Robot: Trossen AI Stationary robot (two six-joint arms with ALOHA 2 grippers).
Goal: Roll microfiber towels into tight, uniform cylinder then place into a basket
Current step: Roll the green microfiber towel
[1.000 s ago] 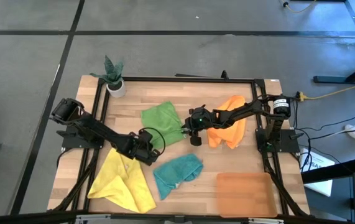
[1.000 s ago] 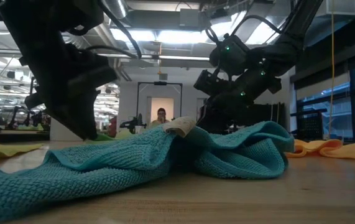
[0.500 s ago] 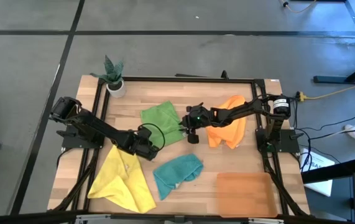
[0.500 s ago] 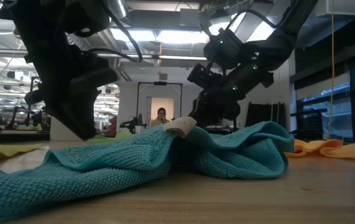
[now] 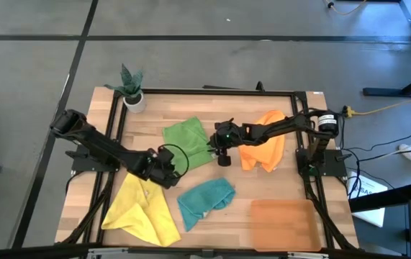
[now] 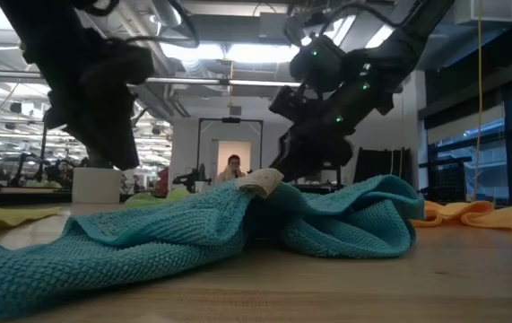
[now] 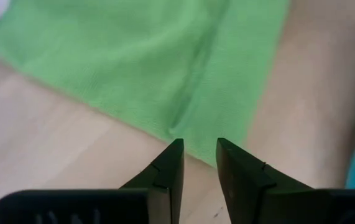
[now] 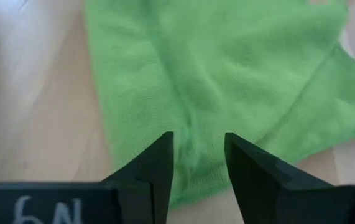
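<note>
You've got both grippers rising over the green towel (image 5: 188, 139), nothing held. The left gripper (image 5: 172, 164) sits at the towel's near-left edge; in its wrist view the fingers (image 7: 166, 171) stand apart with a narrow gap, tips just short of the green edge (image 7: 183, 74), bare wood under them. The right gripper (image 5: 222, 152) is at the towel's right edge; its wrist view shows the fingers (image 8: 156, 163) spread wider, hovering over green cloth (image 8: 227, 68), not pinching it. The green towel lies flat and unrolled, roughly a tilted square near the middle of the table (image 5: 191, 216), so you get no clear long axis; one corner points to the far left, one to the near right. The orange towel (image 5: 266, 147) is bunched right of it, under the right arm, long axis running roughly far to near. The teal towel (image 5: 205, 201) is crumpled nearer the front, long axis running left-near to right-far; low view shows it (image 6: 238, 224) humped in the foreground. The yellow towel (image 5: 144, 212) is spread loosely at front left, pointing far at its narrow end. The basket (image 5: 283, 223) sits at front right, long axis left to right, with no towel in it. A plant pot (image 5: 134, 101) sits at the far-left corner.
</note>
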